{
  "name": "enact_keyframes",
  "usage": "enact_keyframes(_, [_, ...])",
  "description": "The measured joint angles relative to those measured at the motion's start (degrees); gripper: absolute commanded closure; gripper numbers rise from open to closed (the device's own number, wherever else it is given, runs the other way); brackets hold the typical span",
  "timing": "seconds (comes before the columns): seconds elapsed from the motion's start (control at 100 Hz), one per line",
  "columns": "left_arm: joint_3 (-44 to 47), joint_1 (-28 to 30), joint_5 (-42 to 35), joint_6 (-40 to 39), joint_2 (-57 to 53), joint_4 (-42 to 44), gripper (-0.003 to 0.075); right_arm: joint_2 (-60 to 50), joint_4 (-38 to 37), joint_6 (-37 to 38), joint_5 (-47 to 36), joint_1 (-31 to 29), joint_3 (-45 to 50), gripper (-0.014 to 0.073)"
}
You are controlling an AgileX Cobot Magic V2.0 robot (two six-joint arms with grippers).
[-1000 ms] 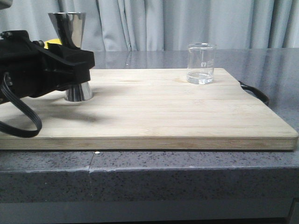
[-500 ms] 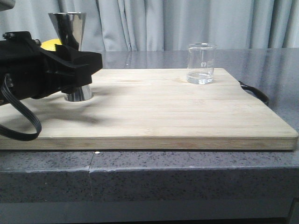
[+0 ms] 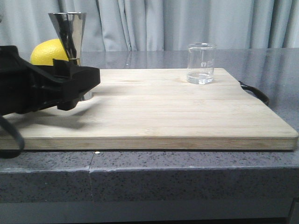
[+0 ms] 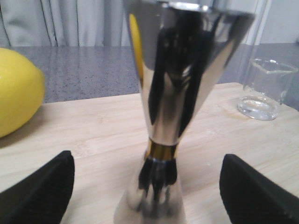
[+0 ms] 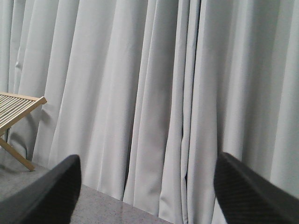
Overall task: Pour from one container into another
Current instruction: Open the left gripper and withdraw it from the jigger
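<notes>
The left gripper [image 4: 149, 186] is showing its jaws standing wide, one black pad at each lower corner of the left wrist view, with the steel jigger [image 4: 180, 93] standing upright between them and no pad touching it. In the front view the left gripper [image 3: 86, 79] is sitting low at the left of the wooden board [image 3: 154, 112], its tips reaching in front of the jigger's foot; how close they are in depth I cannot tell. The right gripper [image 5: 147, 191] is likewise holding its jaws wide and is gripping nothing, looking only at the grey curtain [image 5: 154, 93] and a slatted wooden rack [image 5: 16, 107] at the far left of its view; it is not appearing in the front view at all.

Going outward, the steel jigger [image 3: 69, 32] is standing at the far left of the board with a lemon [image 3: 49, 52] just behind it and to its left. The glass beaker [image 3: 201, 63] is resting upright at the far right of the board, well apart from the jigger, with what looks like a little clear liquid in its bottom.

As for progress, nothing is being poured: neither vessel is lifted or grasped. I judge the task to be past its start, with the jigger just released from the left gripper and left standing on the board
</notes>
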Motion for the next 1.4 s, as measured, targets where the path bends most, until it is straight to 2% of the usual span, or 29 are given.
enact_keyframes(0.44, [5.3, 0.0, 0.0, -0.5, -8.9, 0.0, 0.0131, 0.0, 0.2, 0.0, 0.0, 0.0, 0.0, 0.0062])
enact_keyframes(0.64, [10.4, 0.0, 0.0, -0.6, -18.0, -0.9, 0.0132, -0.6, 1.3, 0.0, 0.0, -0.6, 0.0, 0.0063])
enact_keyframes(0.72, [11.6, 0.0, 0.1, -0.6, -22.6, -3.3, 0.0134, -2.1, 4.3, 0.0, 2.0, -1.5, 0.0, 0.0063])
enact_keyframes(0.83, [11.5, 0.0, 0.1, -0.4, -29.9, -7.1, 0.0136, -5.8, 9.0, 0.0, 10.8, -2.7, -1.0, 0.0063])
enact_keyframes(0.89, [10.0, 0.0, 1.2, 1.2, -34.0, -8.1, 0.0161, -8.6, 10.3, 0.0, 17.4, -3.1, -2.3, 0.0063])
enact_keyframes(0.98, [6.0, 0.0, 7.7, 4.6, -39.1, -8.6, 0.0238, -13.2, 9.7, 0.0, 25.1, -3.2, -4.3, 0.0065])
enact_keyframes(1.21, [-4.3, 0.0, 21.9, 15.5, -52.0, -8.4, 0.0428, -27.3, 5.1, 0.0, 36.4, -3.2, -5.1, 0.0066])
enact_keyframes(1.28, [-5.6, 0.0, 25.2, 18.2, -56.4, -8.4, 0.0451, -32.4, 4.7, 0.0, 43.0, -3.2, -5.1, 0.0066])
enact_keyframes(1.4, [-5.9, 0.0, 32.2, 21.9, -64.4, -8.4, 0.0458, -41.6, 4.7, 0.0, 59.3, -3.2, -5.1, 0.0066])
